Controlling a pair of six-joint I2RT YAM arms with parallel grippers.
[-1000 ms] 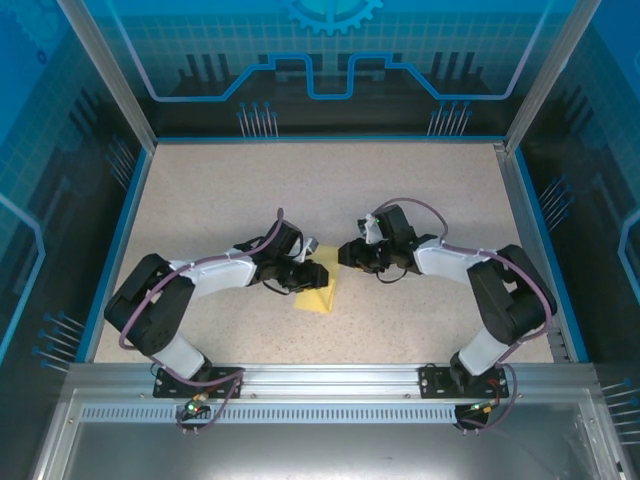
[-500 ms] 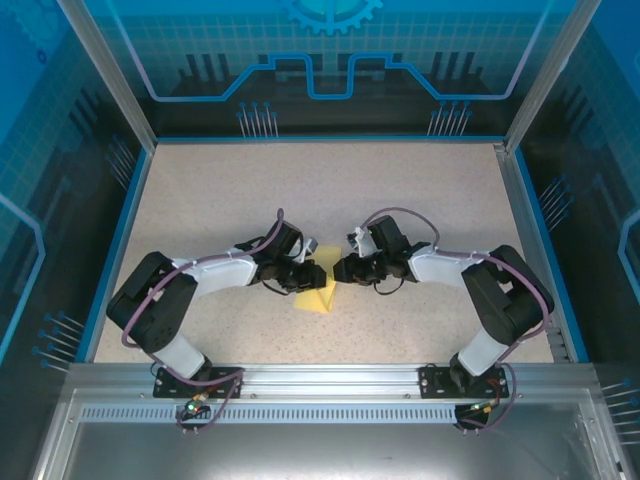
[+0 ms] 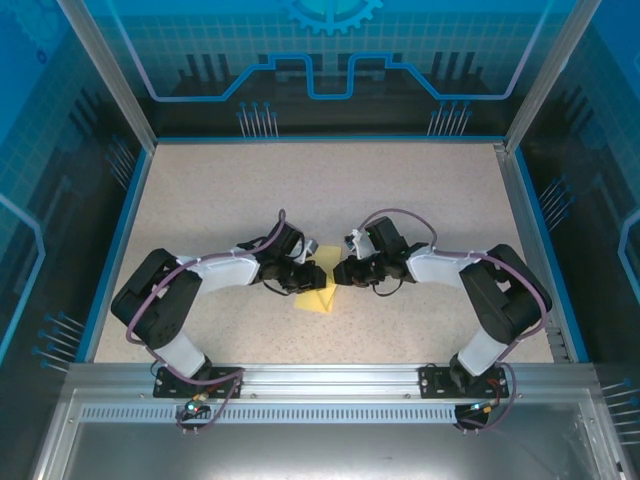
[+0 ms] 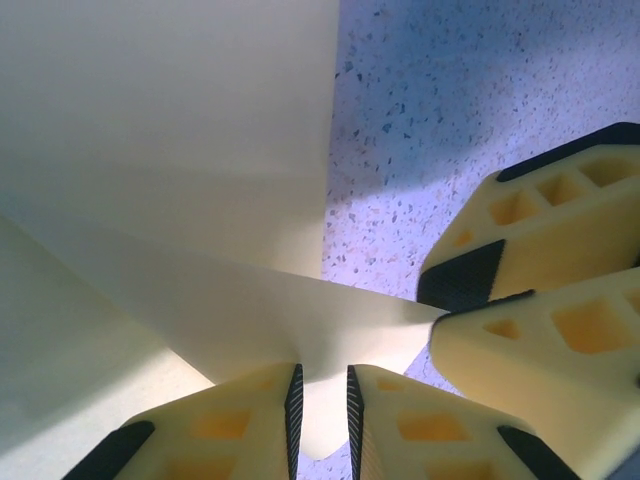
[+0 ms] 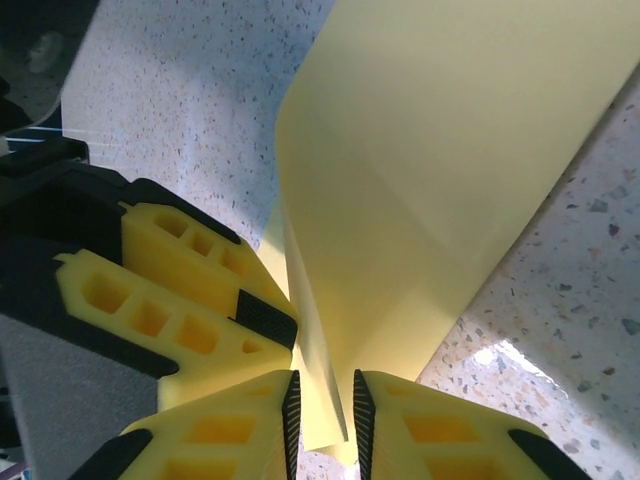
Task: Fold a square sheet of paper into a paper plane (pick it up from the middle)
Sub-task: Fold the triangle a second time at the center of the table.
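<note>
The square sheet of paper (image 3: pixel 318 297) lies partly folded on the table, a pale yellow wedge near the middle front. My left gripper (image 3: pixel 319 271) and right gripper (image 3: pixel 337 272) meet nearly tip to tip over its middle. In the left wrist view a raised flap of the sheet (image 4: pixel 170 150) runs under my left gripper (image 4: pixel 323 385); its pads stand a narrow gap apart with paper showing between them. My right gripper (image 5: pixel 325 395) straddles an upright fold of the sheet (image 5: pixel 450 150), with a slit of space beside the fold. The right gripper's fingers (image 4: pixel 540 240) touch the flap's point.
The speckled tabletop (image 3: pixel 420 200) stretches wide behind and beside the arms. A blue rim (image 3: pixel 135 230) and clear enclosure walls bound it. The left gripper's fingers (image 5: pixel 180 290) crowd close beside my right jaws.
The right gripper has slid left until its tips nearly meet the left gripper's over the paper's middle. Both pairs of jaws have narrowed.
</note>
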